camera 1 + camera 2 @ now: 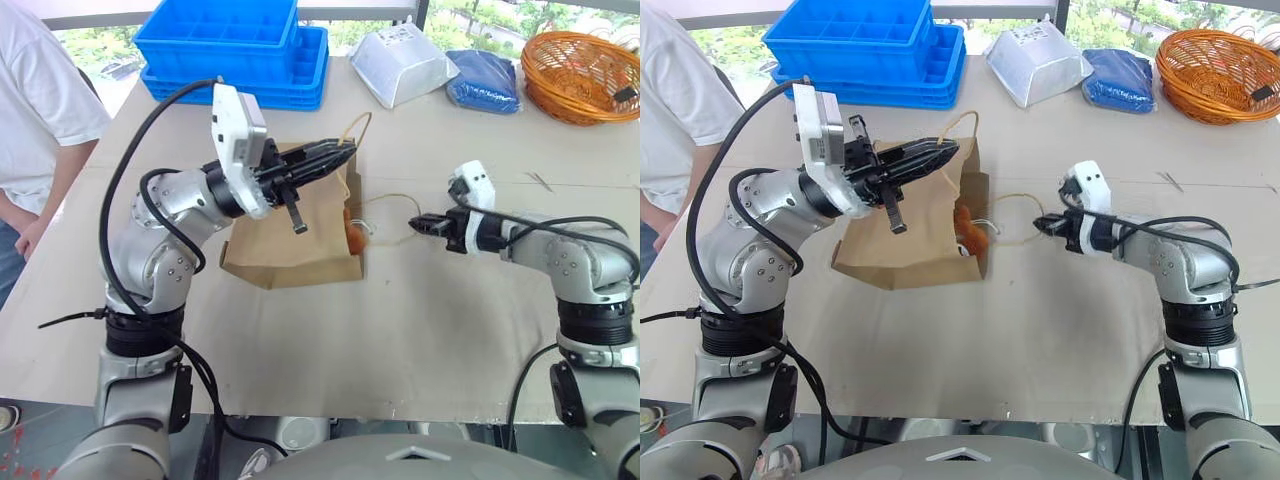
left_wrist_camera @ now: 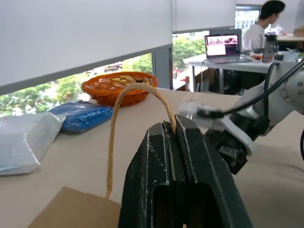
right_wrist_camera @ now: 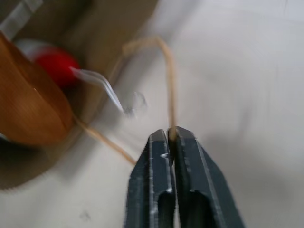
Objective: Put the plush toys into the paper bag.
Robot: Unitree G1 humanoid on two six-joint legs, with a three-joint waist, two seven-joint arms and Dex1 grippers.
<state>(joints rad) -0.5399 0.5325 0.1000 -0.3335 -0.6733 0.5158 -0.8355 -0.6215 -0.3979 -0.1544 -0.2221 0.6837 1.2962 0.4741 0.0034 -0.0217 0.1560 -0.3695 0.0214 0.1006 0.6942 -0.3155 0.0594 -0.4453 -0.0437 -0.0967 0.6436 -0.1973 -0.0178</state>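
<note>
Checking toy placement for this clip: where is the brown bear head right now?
In the head views, the bear head sits in the paper bag's mouth, facing the right gripper.

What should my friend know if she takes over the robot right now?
Left claw: shut on the paper bag's upper twine handle, holding it up.
Right claw: shut on the other twine handle, near the bag's mouth.
Paper bag: lying on the table, mouth toward the right arm.
Plush toys: the brown bear head and the rocket's red tip sit inside the mouth.
Done: it looks like both toys are in.
Left: probably lift or stand the bag, then let go.
</note>
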